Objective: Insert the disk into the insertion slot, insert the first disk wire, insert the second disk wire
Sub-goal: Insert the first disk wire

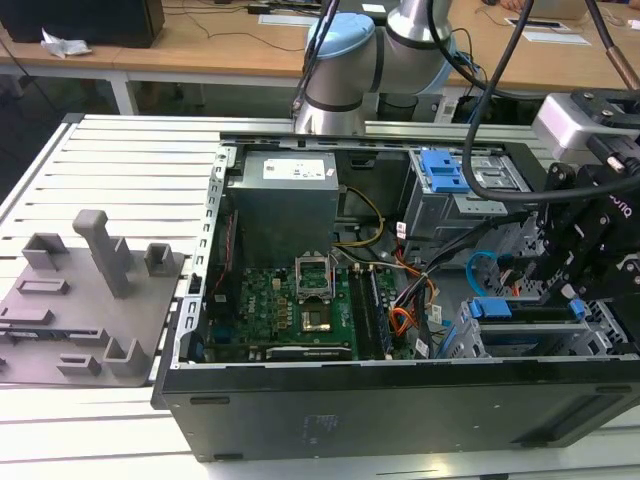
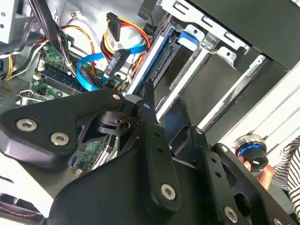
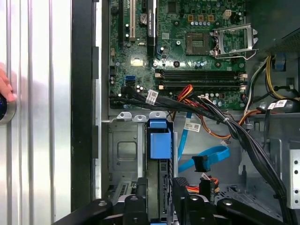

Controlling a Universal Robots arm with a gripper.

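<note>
Disk (image 3: pixel 159 173) sits edge-on in the insertion slot (image 3: pixel 124 150), its blue carrier (image 3: pixel 159 140) end pointing toward the motherboard (image 3: pixel 187 56). My gripper (image 3: pixel 161 208) is at the disk's near end; I cannot tell whether it is clamped on it. I judge the disk stiff, dense and shock-sensitive, with slick metal faces, so I would hold it by the plastic carrier rails.

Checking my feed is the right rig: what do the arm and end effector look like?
The arm has silver-grey joints with pale blue round caps; thick black cables loop beside it. The end effector is black, built of jointed link plates with silver screw heads.
</note>
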